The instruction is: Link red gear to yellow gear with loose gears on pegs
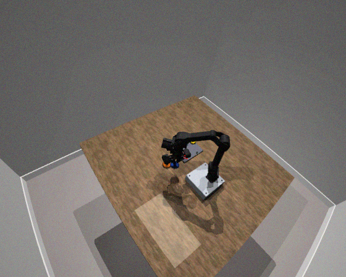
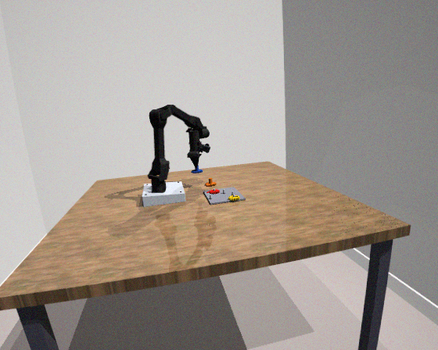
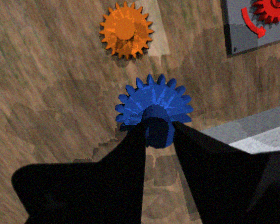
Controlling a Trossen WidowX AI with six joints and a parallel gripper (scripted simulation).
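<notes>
From my seat away from the table, I have the gripper clenched on the knob of the blue gear, its fingertips on either side of that upright stub. The blue gear is up off the wooden table, teeth spread out beneath the fingers (my wrist view gives me the toothed rim best, though the fingers cover part of it). The orange gear stands on the table, knob upward, near the grey board and apart from it.

On the board I can make out the red gear on its peg, with the red arrow curving beside it. The yellow gear sits on another peg, well apart from the red one. Between them in the exterior view rises a bare peg, and a second bare peg stands near the board's edge. The arm's pale base is beside the board.
</notes>
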